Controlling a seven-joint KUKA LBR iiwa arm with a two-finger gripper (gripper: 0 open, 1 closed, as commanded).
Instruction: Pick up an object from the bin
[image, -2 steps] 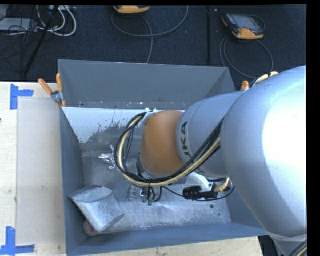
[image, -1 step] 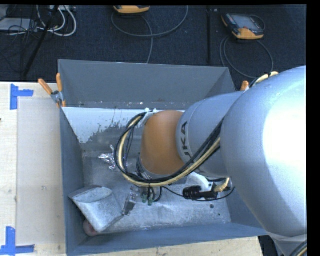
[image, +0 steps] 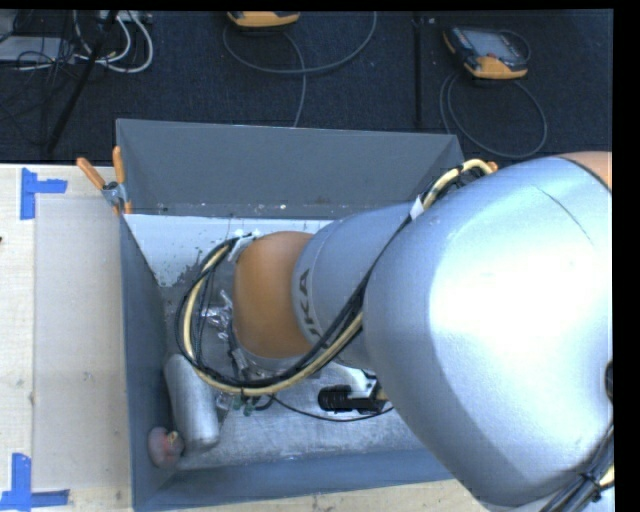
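Silver cyl. (image: 192, 400) – bin (image: 140, 380) btm-left | black obj. (image: 345, 400) – mid-front | arm (image: 480, 320) txt partly legible

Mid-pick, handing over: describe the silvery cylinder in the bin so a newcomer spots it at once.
Go to the grey metal bin's near-left corner, left of the arm's orange wrist cover. The silvery cylinder lies there along the left wall. It is long and metallic, unlike the small reddish lump at its near end and the black piece farther right.
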